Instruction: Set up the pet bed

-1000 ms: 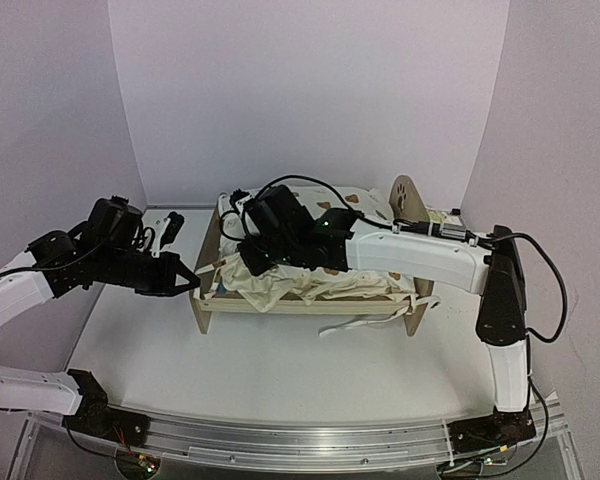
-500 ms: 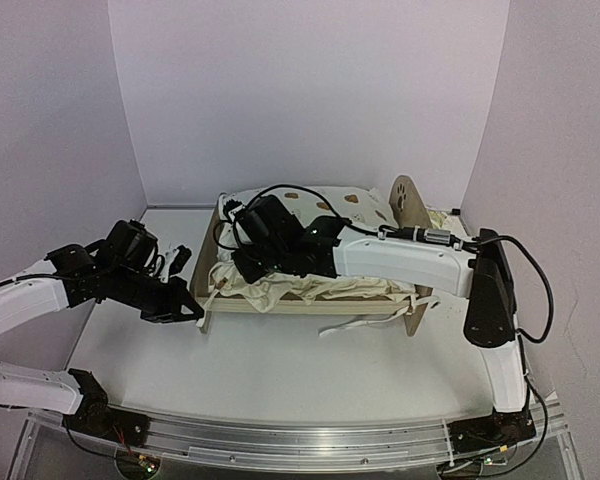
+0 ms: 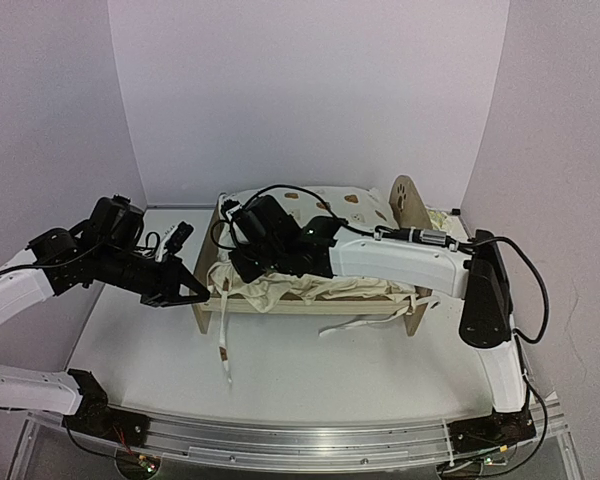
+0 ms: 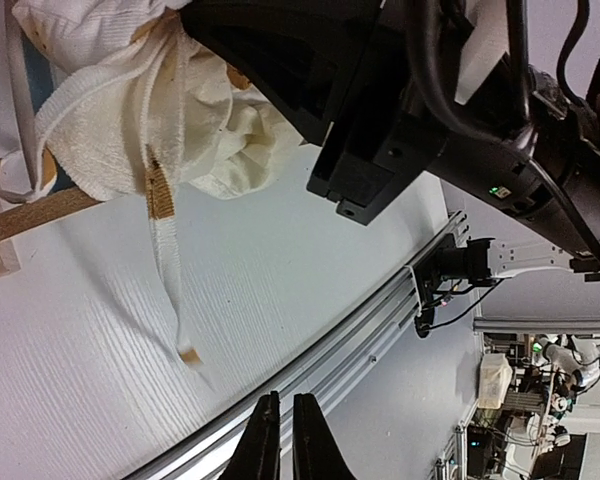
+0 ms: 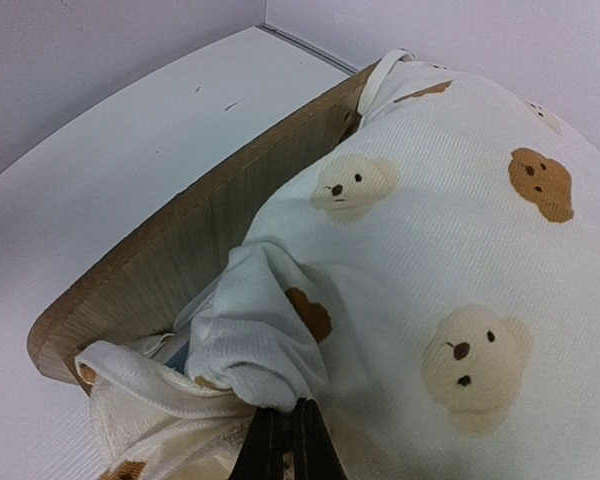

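The pet bed (image 3: 320, 306) stands mid-table, a light-wood frame with arched end boards. A cream bear-print cushion (image 3: 350, 205) lies rumpled across it. My right gripper (image 3: 242, 264) reaches over the bed's left end and is shut on a bunched corner of that cushion (image 5: 270, 370), just inside the wooden end board (image 5: 180, 250). My left gripper (image 3: 202, 295) hovers beside the bed's left front corner, its jaws almost touching with nothing between them (image 4: 280, 430). A white tie strap (image 4: 165, 270) hangs loose from the cushion down onto the table (image 3: 223, 345).
Another loose strap (image 3: 365, 322) lies on the table by the bed's front right leg. Cream fabric (image 3: 442, 215) shows behind the right end board (image 3: 408, 200). The aluminium rail (image 3: 300, 440) runs along the near edge. Walls close in behind and at both sides.
The tie strap has dropped free and now hangs from the bed's left front onto the table. My left gripper has shifted beside that corner. My right gripper keeps its pinch, slightly further left.
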`<state>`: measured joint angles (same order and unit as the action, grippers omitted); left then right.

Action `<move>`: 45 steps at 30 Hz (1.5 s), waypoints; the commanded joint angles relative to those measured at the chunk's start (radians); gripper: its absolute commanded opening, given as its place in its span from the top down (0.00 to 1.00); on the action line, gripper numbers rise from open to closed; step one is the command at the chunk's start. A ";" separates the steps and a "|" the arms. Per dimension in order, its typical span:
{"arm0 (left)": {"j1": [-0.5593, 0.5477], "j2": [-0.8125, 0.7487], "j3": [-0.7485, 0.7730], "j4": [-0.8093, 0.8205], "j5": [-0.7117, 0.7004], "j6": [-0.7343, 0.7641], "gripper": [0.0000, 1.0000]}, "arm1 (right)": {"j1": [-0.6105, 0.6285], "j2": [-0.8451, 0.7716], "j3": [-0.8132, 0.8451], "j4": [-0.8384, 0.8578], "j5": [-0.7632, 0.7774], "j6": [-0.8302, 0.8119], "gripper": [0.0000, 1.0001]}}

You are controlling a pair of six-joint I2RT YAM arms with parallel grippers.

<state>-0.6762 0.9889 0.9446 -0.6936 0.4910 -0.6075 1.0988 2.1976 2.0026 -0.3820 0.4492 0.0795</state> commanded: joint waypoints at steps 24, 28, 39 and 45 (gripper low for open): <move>-0.002 0.145 -0.144 0.283 -0.642 0.094 0.49 | 0.023 -0.016 -0.034 0.019 0.021 0.029 0.52; -0.002 0.188 -0.153 0.315 -0.631 0.096 0.61 | 0.039 -0.063 -0.065 0.019 0.014 0.020 0.45; -0.002 0.217 -0.176 0.357 -0.604 0.086 0.93 | 0.143 -0.269 -0.332 0.097 -0.034 0.011 0.24; -0.002 0.234 -0.173 0.362 -0.599 0.084 0.95 | 0.220 -0.373 -0.636 0.357 -0.086 0.002 0.23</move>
<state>-0.6754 1.2057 0.7761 -0.3885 -0.1486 -0.5194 1.2762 1.9039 1.5430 -0.2360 0.4191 0.0911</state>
